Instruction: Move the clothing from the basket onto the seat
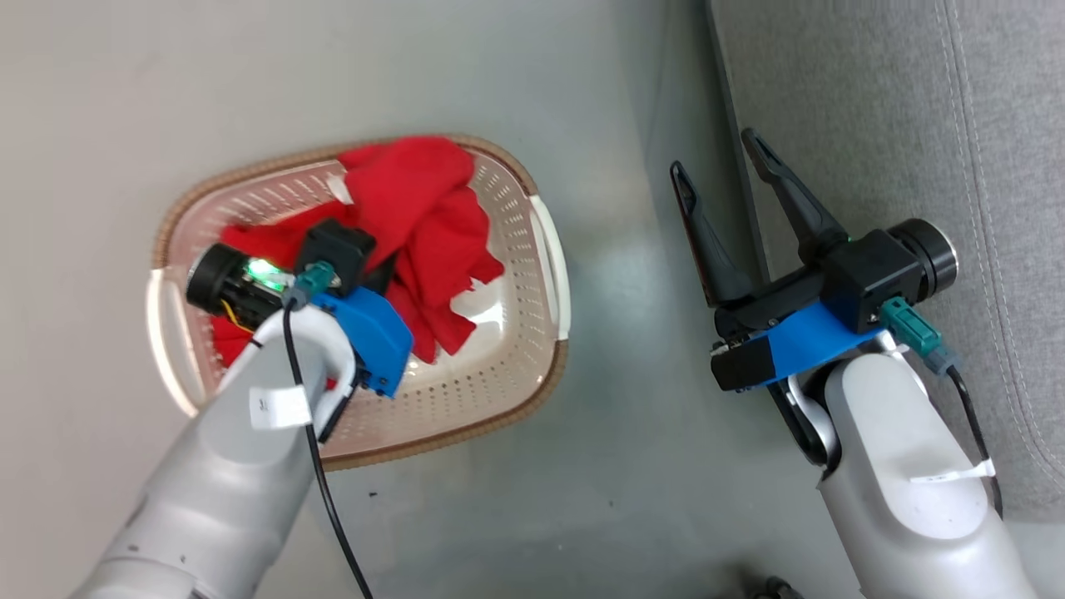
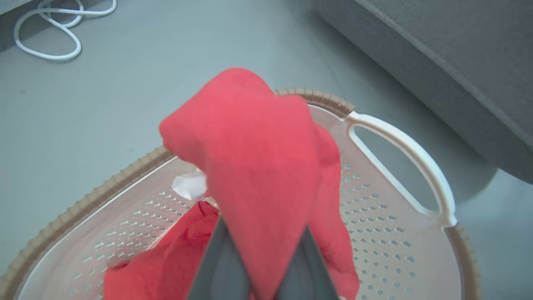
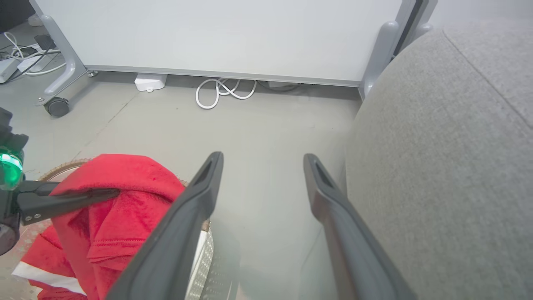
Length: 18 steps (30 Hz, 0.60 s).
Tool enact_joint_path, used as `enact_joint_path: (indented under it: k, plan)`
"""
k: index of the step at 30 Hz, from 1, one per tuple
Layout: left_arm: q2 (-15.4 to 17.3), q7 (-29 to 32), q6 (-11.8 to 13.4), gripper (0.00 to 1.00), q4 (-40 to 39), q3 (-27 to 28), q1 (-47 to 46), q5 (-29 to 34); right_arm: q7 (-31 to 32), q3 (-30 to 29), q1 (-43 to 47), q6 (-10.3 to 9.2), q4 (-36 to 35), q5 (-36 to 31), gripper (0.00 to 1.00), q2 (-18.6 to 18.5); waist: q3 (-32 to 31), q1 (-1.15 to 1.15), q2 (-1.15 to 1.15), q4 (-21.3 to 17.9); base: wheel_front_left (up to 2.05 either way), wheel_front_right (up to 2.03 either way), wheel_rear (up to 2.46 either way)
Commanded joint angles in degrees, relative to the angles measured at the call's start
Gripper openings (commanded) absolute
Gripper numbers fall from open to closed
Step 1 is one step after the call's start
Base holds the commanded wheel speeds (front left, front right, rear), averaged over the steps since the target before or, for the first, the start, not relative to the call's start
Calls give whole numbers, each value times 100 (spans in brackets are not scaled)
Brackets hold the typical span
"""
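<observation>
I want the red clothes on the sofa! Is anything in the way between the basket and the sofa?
Nothing visible. Only bare grey floor separates the cream perforated plastic basket from the grey woven-fabric seat. The robot's open right jaws hover over that gap.

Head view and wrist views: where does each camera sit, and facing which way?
Head view: on the head, looking down at the floor; both forearms, the open right gripper beside the seat, basket at left.
Left wrist view: on the left wrist, looking along the left gripper, shut on the clothing, into the basket.
Right wrist view: on the right wrist, looking along its open fingers across the floor toward a white panel.
Shared: all three show clothing, basket and seat.
</observation>
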Motion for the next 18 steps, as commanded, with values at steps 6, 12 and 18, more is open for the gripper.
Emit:
enact_joint_path:
  k: [6, 12, 18]
  plan:
    - [-128, -27, -7, 0, -689, 169, 572, 150, -22, -47, 277, 1, 144, -5, 100, -153, -811, 0, 0, 436, 0, 0, 0]
    - [-183, -27, -7, 0, -1196, 386, 945, 231, -22, -81, 520, 1, 260, 27, 100, -221, -1386, 0, 0, 653, 0, 0, 0]
    - [-253, -27, -7, 0, -1626, 696, 1165, 358, -22, -82, 795, 1, 372, 73, 100, -271, -1947, 0, 0, 809, 0, 0, 0]
